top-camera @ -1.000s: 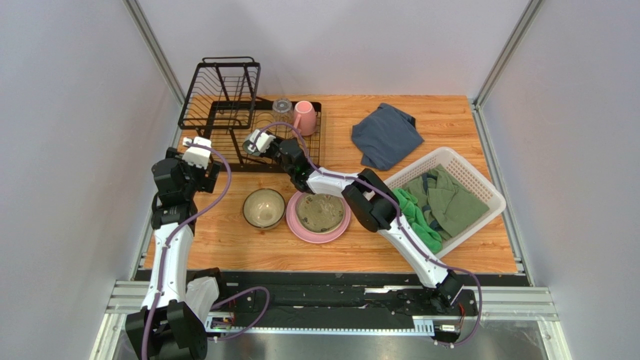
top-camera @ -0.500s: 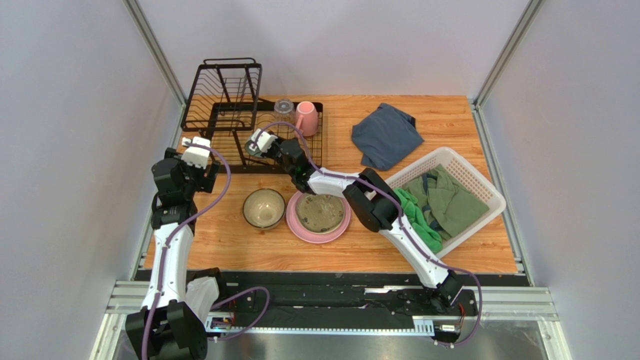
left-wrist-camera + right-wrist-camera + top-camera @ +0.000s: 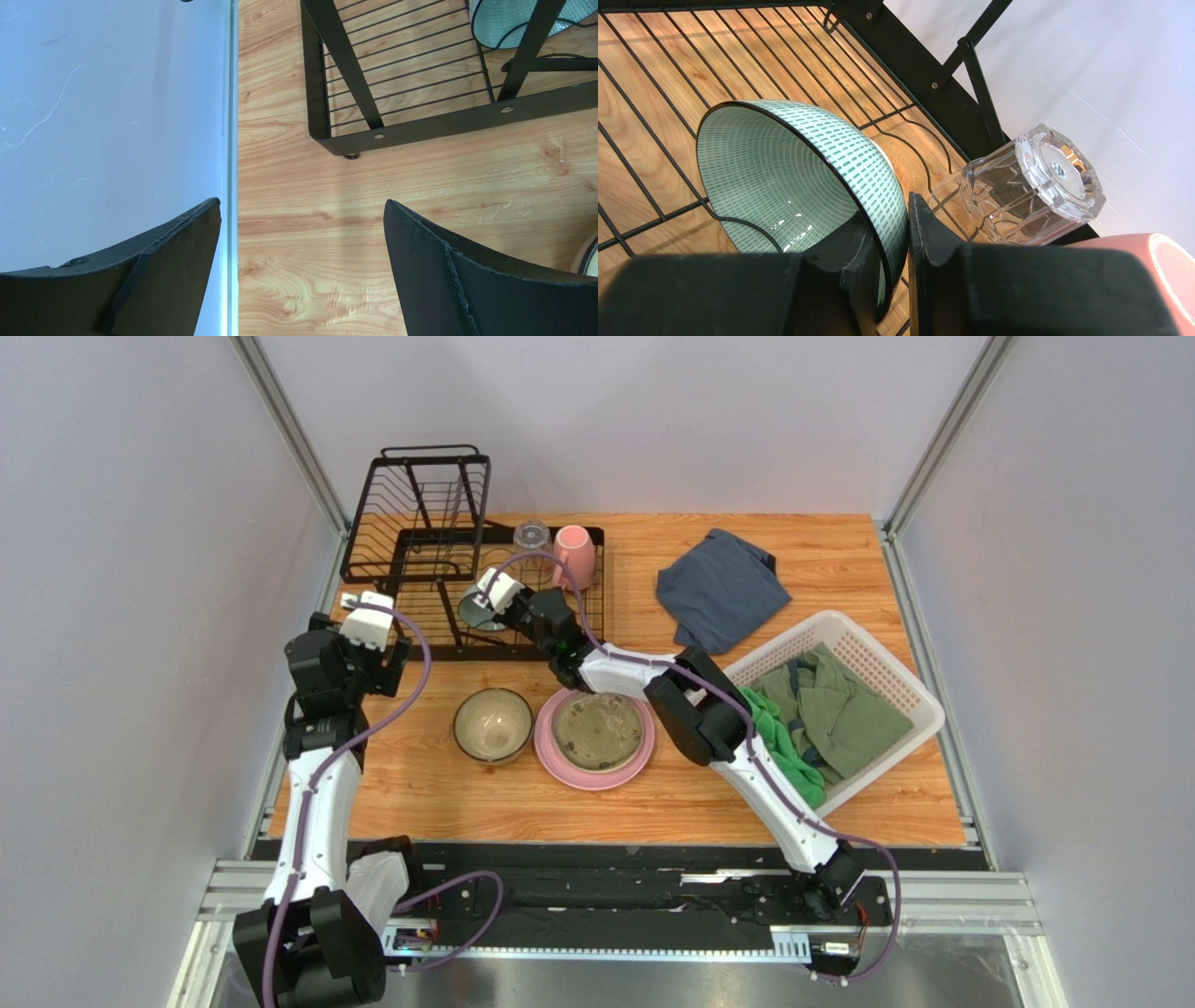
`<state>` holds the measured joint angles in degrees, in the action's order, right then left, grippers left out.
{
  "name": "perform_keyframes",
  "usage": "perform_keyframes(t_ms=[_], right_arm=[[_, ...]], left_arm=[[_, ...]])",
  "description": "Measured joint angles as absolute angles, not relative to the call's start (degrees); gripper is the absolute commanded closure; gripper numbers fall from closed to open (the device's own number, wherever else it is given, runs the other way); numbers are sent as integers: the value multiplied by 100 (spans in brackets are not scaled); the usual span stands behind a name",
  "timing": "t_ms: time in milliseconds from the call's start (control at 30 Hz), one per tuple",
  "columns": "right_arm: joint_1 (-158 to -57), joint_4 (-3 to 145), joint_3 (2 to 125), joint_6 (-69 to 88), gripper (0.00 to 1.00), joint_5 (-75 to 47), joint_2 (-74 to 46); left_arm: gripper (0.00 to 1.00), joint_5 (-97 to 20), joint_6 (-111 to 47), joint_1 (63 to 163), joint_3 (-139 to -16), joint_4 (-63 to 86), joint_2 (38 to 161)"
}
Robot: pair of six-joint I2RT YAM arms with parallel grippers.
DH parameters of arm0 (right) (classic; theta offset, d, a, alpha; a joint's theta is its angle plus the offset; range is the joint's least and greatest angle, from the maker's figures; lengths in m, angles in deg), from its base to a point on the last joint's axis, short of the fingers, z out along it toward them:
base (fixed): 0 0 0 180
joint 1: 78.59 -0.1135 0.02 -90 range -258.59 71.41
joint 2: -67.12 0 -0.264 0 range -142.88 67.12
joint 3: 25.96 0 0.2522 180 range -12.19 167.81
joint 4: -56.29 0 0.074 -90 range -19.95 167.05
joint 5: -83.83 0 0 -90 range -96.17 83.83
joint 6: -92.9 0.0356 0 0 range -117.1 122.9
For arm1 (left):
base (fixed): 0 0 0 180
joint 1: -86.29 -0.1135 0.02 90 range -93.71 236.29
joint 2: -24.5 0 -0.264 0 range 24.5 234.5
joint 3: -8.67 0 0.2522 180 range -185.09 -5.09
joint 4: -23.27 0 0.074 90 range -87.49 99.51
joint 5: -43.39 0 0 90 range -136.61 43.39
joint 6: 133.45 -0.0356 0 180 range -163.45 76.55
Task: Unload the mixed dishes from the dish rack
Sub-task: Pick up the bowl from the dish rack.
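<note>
From above: the right gripper (image 3: 487, 599) reaches into the dish rack (image 3: 421, 518). The tan-olive bowl (image 3: 493, 724) and the cream plate (image 3: 599, 732) on the pink plate (image 3: 550, 756) sit just in front of the rack.

Left wrist: the left gripper (image 3: 302, 210) gapes wide and empty off the rack's corner.

Right wrist: jaws pinch the rim of the pale teal bowl (image 3: 780, 168), tilted inside the rack beside the glass tumbler (image 3: 1025, 185).

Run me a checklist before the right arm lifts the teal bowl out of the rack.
1. Grip: right claw shut on the teal bowl rim: ok.
2. Bowl free of the rack wires: cannot tell; it sits tilted among them.
3. Gap to the glass: cannot tell; it lies close by the outer finger.
4. Other arm out of the way: left claw open over the table near the rack corner: ok.
5. Set-down spot: bare table left of the olive bowl: ok.
</note>
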<state>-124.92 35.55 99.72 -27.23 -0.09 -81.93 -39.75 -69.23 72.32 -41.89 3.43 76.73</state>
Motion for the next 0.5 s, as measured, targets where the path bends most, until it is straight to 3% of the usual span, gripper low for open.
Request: perform_keyframes(t_ms=[500], right_arm=[[-12435, 3846, 10195, -2258, 100, -6, -8198]], left_arm=[[7, -4013, -6929, 7221, -4189, 515, 7819]])
